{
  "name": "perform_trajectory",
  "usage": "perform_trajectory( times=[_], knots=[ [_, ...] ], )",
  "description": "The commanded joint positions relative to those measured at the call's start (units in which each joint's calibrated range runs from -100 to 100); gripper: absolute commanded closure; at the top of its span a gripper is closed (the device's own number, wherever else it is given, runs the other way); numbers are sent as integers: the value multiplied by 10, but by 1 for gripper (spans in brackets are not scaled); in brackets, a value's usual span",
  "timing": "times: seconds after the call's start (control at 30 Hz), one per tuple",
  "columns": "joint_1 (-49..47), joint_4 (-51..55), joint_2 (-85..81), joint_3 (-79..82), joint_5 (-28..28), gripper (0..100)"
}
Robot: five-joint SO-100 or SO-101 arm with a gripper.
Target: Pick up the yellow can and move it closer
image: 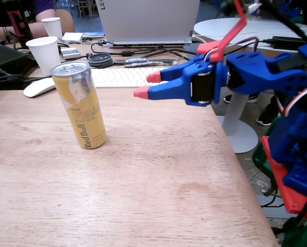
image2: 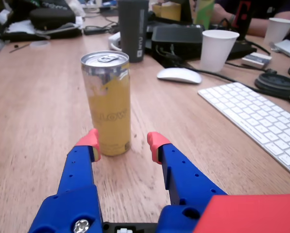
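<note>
Yellow can point(image: 81, 105) upright on wooden table point(image: 143, 195), apart from everything; white mouse point(image: 38, 87) and paper cup point(image: 44, 54) just behind can in fixed view, keyboard point(image: 123, 77) behind and right of can. Gripper point(image: 147, 85) slightly open, empty, red fingertips point(image2: 92, 141) short of can, flanking its base in wrist view

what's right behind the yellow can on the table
In the wrist view, behind the tall yellow Red Bull can stand a dark grey tumbler, a white computer mouse and a white paper cup. The can hides the wooden table directly behind it.
</note>
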Motion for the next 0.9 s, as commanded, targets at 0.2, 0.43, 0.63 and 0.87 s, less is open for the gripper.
perform_trajectory(
  times=[0.2,0.43,0.63,0.87],
  knots=[
    [3,-23,35,-3,-2,78],
    [3,-24,102,-19,-2,78],
    [36,-26,290,-173,-2,60],
    [54,-120,419,-248,-2,31]
  ],
)
